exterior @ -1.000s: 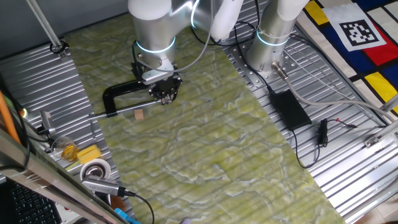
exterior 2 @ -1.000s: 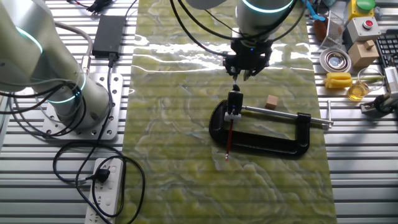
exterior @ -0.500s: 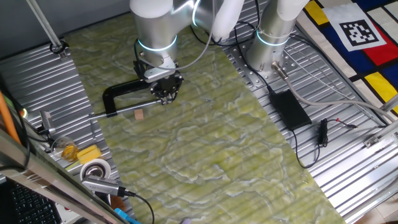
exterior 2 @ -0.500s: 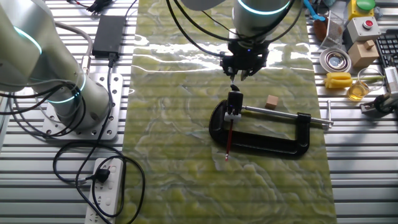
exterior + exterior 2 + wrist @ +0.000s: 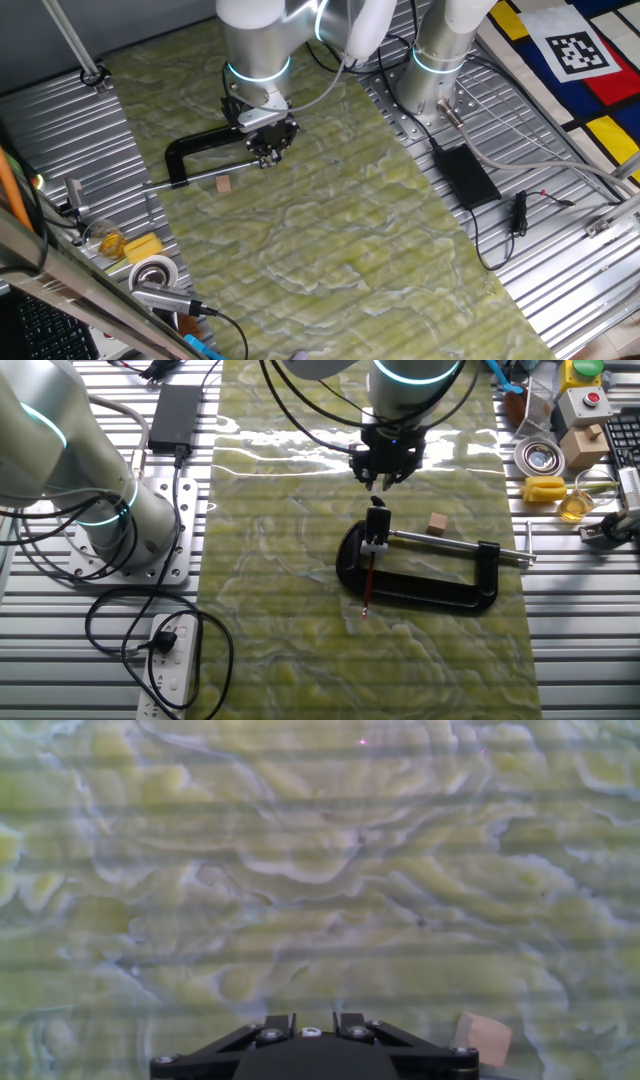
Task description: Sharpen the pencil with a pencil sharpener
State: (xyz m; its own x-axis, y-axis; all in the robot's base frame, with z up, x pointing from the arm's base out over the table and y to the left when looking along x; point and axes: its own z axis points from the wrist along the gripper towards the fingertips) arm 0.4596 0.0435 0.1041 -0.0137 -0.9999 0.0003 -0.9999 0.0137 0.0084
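A thin reddish pencil (image 5: 367, 582) lies across the black C-shaped clamp (image 5: 420, 592). Its upper end sits in a small black sharpener (image 5: 377, 518) held at the clamp's jaw. The long grey rod (image 5: 455, 547) is the clamp's screw. My gripper (image 5: 383, 480) hangs above and just beyond the sharpener, apart from it, nearly closed and empty. In one fixed view my gripper (image 5: 268, 155) hides the sharpener and the pencil, beside the clamp (image 5: 200, 147). The hand view shows my gripper's base (image 5: 312, 1028) and the small wooden cube over the green mat.
A small wooden cube (image 5: 437, 524) lies beside the clamp's screw and shows in the hand view (image 5: 483, 1038). A second arm's base (image 5: 120, 525) stands left of the mat. A tape roll (image 5: 538, 457), a yellow block (image 5: 545, 488) and boxes crowd the right edge.
My gripper has drifted a little left, into line with the sharpener, still empty. The pencil, sharpener and clamp have not moved.
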